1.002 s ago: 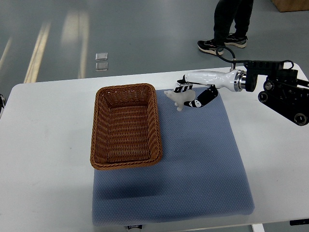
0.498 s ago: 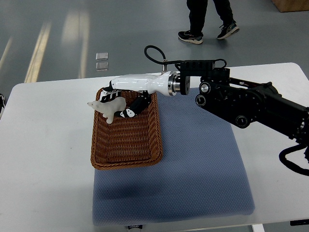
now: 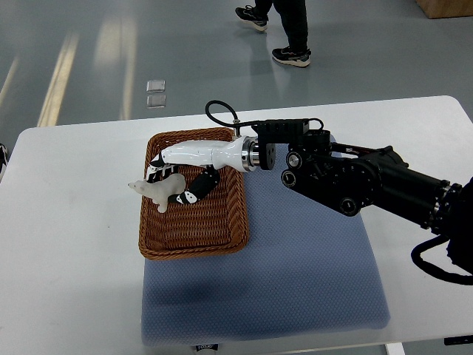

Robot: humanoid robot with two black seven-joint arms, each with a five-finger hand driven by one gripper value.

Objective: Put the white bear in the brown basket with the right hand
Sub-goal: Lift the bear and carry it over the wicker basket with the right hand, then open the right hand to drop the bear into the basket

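Bright, even overhead light on my workspace, picture sharp throughout.

Pale streaks of glare run down the floor (image 3: 59,74) beyond the table (image 3: 66,281), whose white top looks near washed out. Shadows are soft: a faint dark patch on the mat (image 3: 310,296) just below the basket (image 3: 194,248), and dimness inside its weave. My black arm (image 3: 369,185) loses detail in its darkest parts. No blur I can see.
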